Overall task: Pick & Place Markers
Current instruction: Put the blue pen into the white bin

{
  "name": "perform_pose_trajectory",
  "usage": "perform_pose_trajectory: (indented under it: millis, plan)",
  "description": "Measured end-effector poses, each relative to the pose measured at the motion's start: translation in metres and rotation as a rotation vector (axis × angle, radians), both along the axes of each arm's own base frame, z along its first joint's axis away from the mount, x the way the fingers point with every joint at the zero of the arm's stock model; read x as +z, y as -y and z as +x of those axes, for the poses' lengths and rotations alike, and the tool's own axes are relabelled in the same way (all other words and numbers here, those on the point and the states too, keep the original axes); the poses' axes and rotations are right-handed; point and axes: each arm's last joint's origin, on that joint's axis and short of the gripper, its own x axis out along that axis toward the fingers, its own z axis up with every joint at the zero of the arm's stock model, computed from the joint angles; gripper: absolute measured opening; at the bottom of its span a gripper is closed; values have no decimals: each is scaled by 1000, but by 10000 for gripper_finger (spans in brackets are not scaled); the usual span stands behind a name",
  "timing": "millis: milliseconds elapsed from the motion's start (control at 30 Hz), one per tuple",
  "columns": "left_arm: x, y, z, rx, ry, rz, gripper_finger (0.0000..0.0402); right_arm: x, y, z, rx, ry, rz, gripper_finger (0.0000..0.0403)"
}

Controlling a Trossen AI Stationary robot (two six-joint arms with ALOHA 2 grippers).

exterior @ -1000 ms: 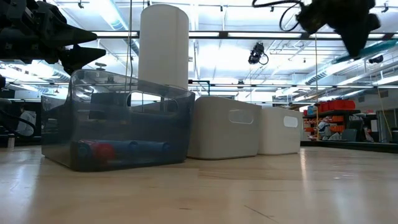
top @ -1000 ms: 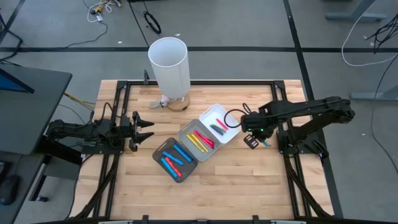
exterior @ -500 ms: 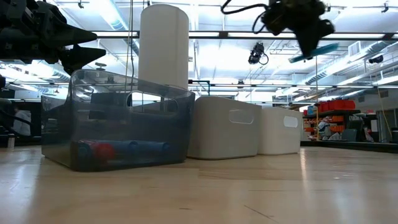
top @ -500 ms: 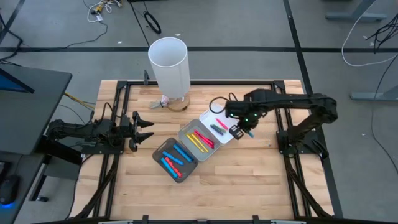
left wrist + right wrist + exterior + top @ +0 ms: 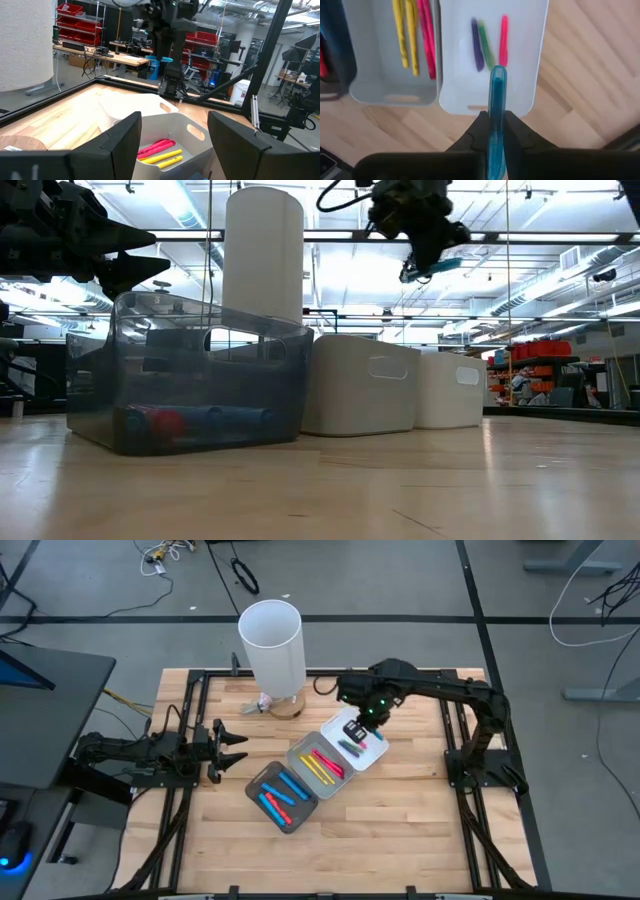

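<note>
The right gripper [image 5: 357,732] hung raised with fingers clamped together; the left gripper [image 5: 238,747] waited low, fingers apart

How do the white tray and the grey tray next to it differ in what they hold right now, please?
The white tray holds a purple, a green and a pink marker; the grey tray holds yellow and pink-red ones. The right pincer, shut on a light blue marker, is above the white tray, not the grey. Both are fairly deep, rectangular, with slot handles.

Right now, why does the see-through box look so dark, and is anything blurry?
Low view: the tray itself is dark, smoky-grey tinted plastic. Right wrist view: the blue marker in the right gripper looks soft up close. High view: even, crisp light.
</note>
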Motion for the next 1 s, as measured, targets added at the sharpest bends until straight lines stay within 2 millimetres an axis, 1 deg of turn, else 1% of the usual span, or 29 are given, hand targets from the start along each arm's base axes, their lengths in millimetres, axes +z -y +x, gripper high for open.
perform_pose_trajectory:
  millis: [233,367,533,633,733,867,1000]
  plan:
    - [0,0,0,0,0,0,234,6,15,20,18,50,-15,25]
    - [0,0,0,0,0,0,234,9,19,27,21,74,-21,25]
    - [0,0,0,0,0,0,234,5,19,28,18,57,-12,25]
    - [0,0,0,0,0,0,234,-4,19,28,15,23,-4,25]
    - [0,0,0,0,0,-1,234,-17,19,28,15,-18,6,25]
    - [0,0,0,0,0,-1,234,-42,19,30,11,-50,14,25]
    - [0,0,0,0,0,0,234,-67,20,36,23,-27,8,25]
